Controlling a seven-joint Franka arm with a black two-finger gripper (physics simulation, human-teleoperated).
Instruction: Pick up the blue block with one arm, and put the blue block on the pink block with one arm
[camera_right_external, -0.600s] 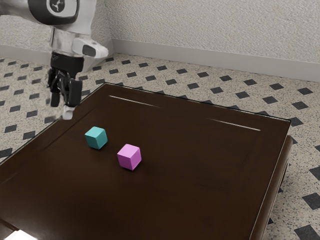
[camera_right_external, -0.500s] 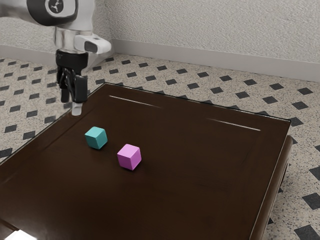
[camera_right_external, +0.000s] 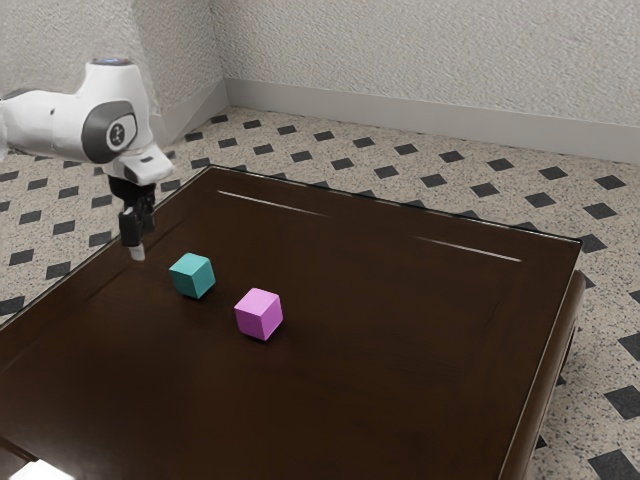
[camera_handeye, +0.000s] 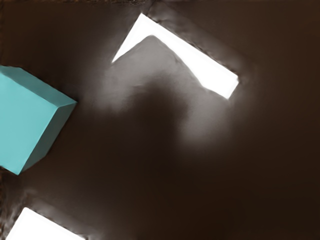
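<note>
The jaws (how far open cannot be told) hang above the desk (camera_right_external: 420, 330) by its edge at the exterior view's left, near the blue block (camera_right_external: 192, 275); the pink block (camera_right_external: 259, 313) lies just beyond.

The black two-finger gripper (camera_right_external: 136, 250) has descended; it now hangs close above the dark wooden table (camera_right_external: 400, 330), near the small turquoise-blue cube (camera_right_external: 192, 275). The white arm segment (camera_right_external: 100, 125) has dropped lower as well.
</note>
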